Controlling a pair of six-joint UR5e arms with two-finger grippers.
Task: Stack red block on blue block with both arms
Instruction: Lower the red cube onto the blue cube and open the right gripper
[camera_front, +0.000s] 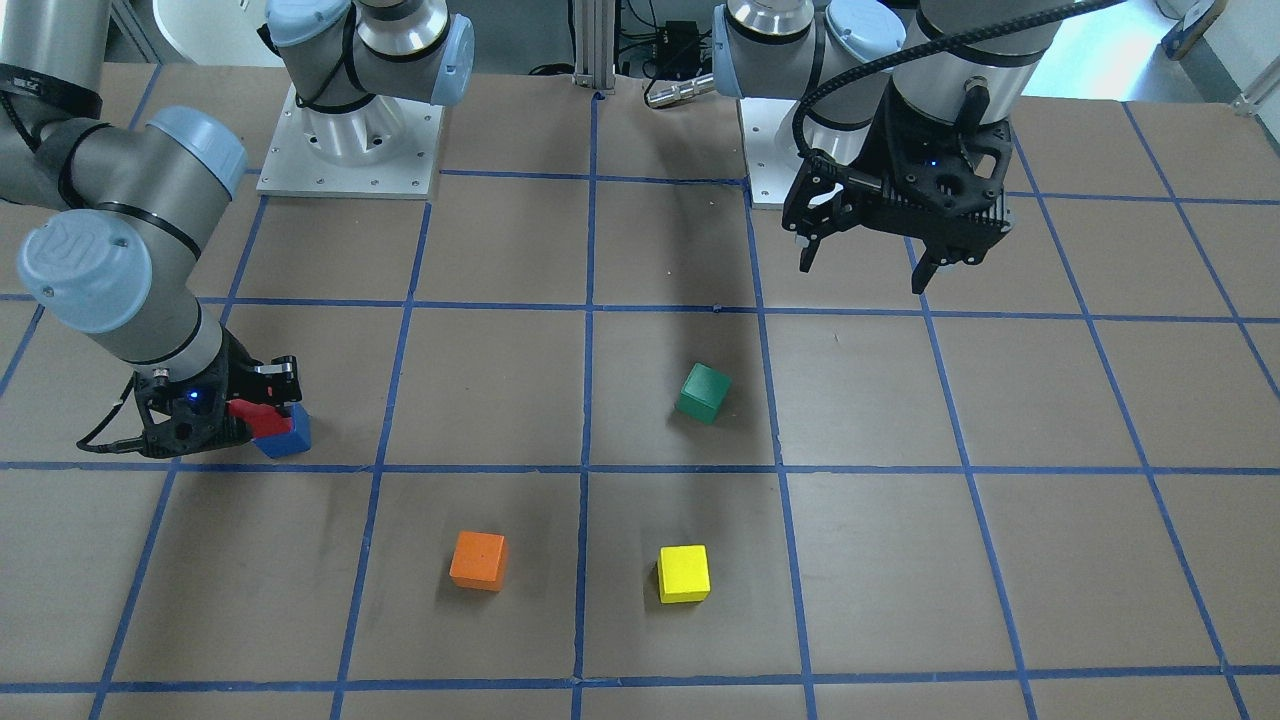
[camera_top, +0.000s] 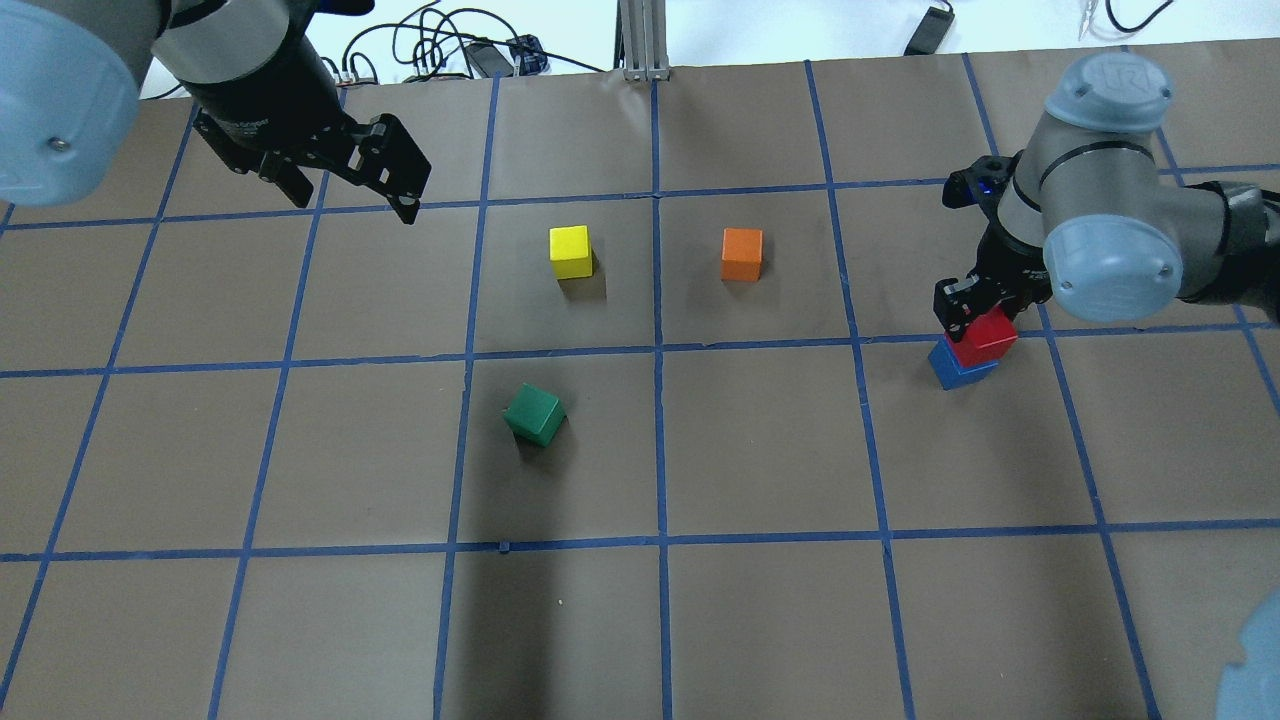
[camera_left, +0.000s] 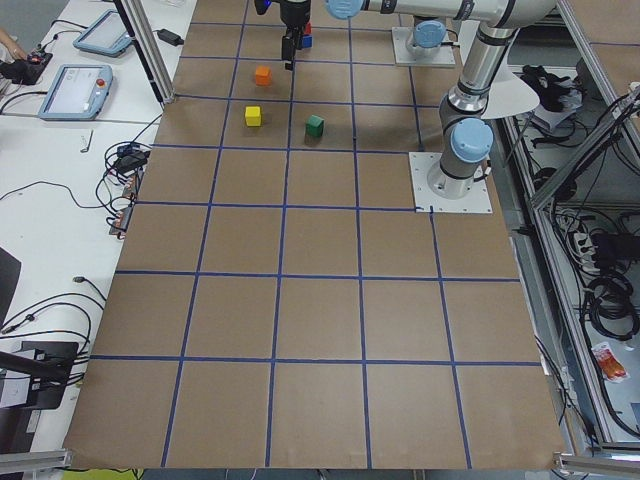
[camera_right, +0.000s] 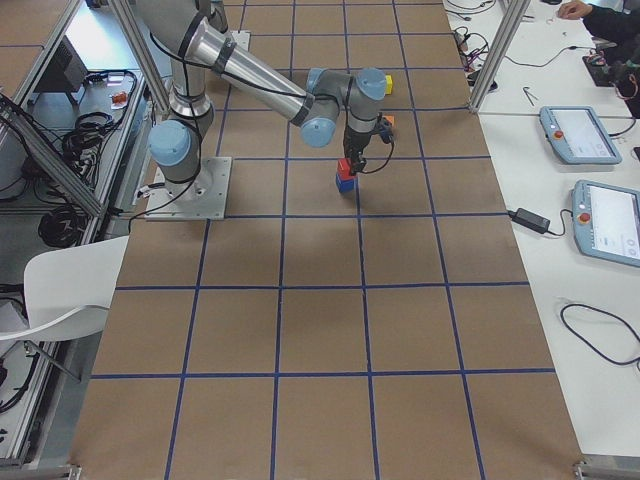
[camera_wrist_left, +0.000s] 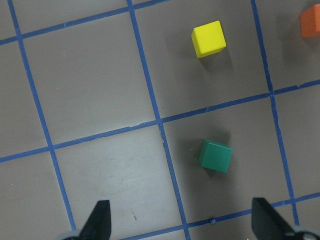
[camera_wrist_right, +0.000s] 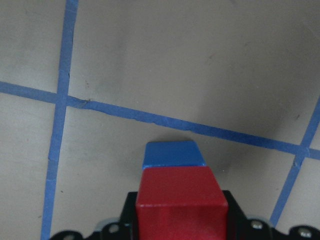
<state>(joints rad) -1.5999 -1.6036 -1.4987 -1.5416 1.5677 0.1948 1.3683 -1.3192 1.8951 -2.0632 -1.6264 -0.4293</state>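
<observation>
The red block (camera_top: 987, 334) is on top of the blue block (camera_top: 958, 370), shifted a little off its middle, at the table's right side. My right gripper (camera_top: 975, 318) is shut on the red block. In the right wrist view the red block (camera_wrist_right: 180, 200) sits between the fingers, with the blue block (camera_wrist_right: 172, 154) showing just past it. In the front-facing view the red block (camera_front: 248, 414) and the blue block (camera_front: 287, 438) are at the left. My left gripper (camera_top: 355, 200) is open and empty, raised above the table's far left.
A green cube (camera_top: 535, 413) lies left of centre. A yellow cube (camera_top: 570, 250) and an orange cube (camera_top: 742, 253) lie farther from the robot, near the middle. All three are well apart from the stack. Blue tape lines grid the brown table.
</observation>
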